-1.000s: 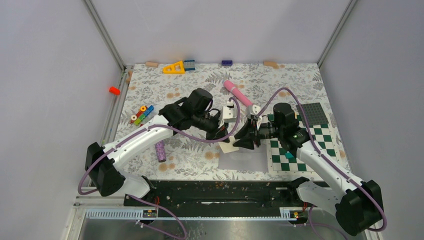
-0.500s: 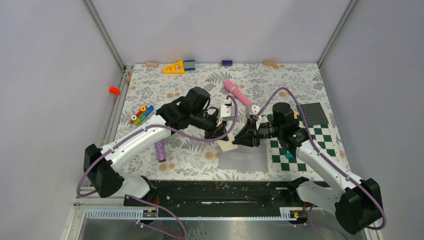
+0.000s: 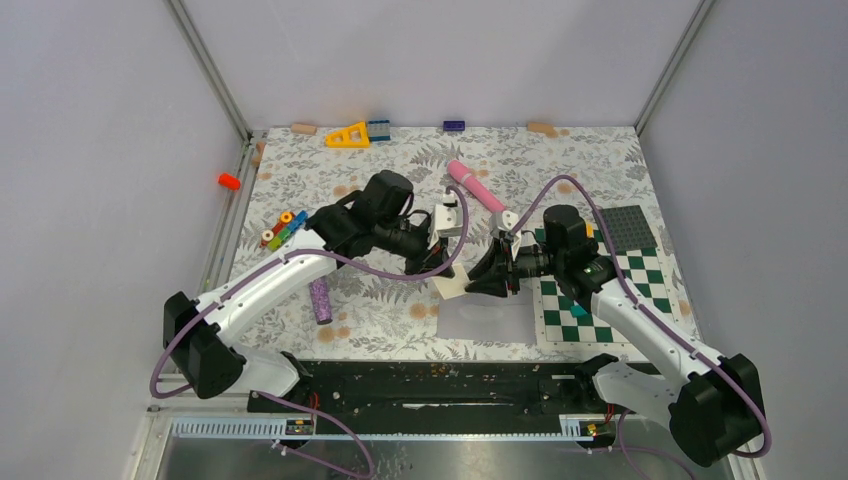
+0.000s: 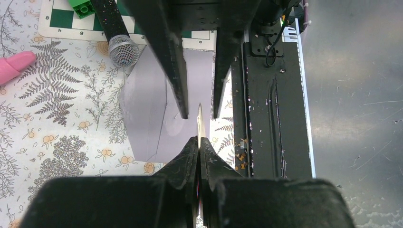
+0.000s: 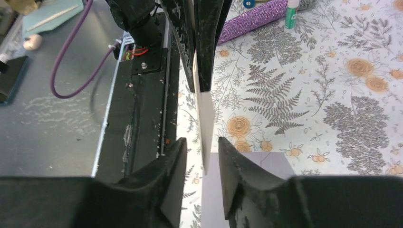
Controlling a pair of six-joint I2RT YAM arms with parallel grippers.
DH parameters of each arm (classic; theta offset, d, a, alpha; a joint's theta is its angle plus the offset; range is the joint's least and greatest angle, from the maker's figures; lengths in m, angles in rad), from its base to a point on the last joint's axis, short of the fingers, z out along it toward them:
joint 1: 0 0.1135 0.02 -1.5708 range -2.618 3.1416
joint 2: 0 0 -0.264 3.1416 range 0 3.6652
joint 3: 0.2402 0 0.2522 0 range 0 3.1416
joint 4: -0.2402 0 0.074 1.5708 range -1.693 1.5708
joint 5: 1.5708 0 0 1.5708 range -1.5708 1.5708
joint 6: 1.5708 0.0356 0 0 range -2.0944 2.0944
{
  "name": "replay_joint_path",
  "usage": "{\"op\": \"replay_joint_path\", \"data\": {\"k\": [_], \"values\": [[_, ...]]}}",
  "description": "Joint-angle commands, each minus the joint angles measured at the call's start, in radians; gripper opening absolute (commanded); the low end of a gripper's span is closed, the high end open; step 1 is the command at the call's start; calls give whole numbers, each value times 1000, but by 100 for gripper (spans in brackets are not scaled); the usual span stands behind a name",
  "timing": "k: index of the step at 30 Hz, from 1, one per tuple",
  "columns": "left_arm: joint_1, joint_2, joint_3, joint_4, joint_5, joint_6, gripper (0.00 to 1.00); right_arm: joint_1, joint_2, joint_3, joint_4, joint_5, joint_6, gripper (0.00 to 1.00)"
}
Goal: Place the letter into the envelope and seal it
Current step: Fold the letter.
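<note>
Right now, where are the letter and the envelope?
letter (image 5: pixel 206 124): right wrist view, on its free lower half.
envelope (image 3: pixel 488 324): top view, on the middle of its bare face.

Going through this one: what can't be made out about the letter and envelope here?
- Letter face: edge-on in both wrist views; partly under the left end effector in the top view.
- Envelope far edge: top view, covered by the letter and right end effector; right wrist view cuts it at the bottom edge.
- Envelope's opening: left wrist view, crossed by the right end effector's fingers.
</note>
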Motion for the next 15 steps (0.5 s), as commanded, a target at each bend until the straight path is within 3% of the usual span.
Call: {"op": "replay_joint_path", "data": {"k": [1, 2, 3, 4, 5, 6, 7, 9, 10, 11, 12, 13, 15], "values": [[12, -47, 40, 47, 41, 2, 0, 6, 5, 26, -1, -9, -9, 24], [13, -47, 40, 46, 43, 2, 0, 6, 6, 26, -1, -12, -9, 8], [14, -47, 42, 47, 44, 1, 0, 6, 5, 26, -1, -15, -8, 1], [15, -47, 41, 48, 45, 1, 0, 6, 5, 23, -1, -16, -7, 7], [15, -49, 40, 48, 45, -1, 0, 7, 5, 19, 9, -17, 1, 26], [15, -49, 40, 48, 46, -1, 0, 6, 6, 16, 20, -17, 13, 37], [17, -48, 40, 49, 47, -1, 0, 6, 8, 16, 23, -17, 15, 34], [18, -49, 40, 51, 48, -2, 0, 7, 11, 19, 17, -21, 15, 1], [17, -50, 41, 50, 48, -2, 0, 7, 12, 19, 13, -23, 11, 0], [18, -51, 42, 51, 48, -2, 0, 7, 12, 17, 11, -24, 8, 9], [20, -52, 43, 50, 49, -2, 0, 7, 10, 15, 18, -23, 10, 28], [22, -53, 43, 50, 50, -2, 0, 8, 11, 15, 22, -20, 12, 37], [26, -55, 45, 50, 55, -4, 0, 8, 15, 21, 9, -24, 3, 20]]}}
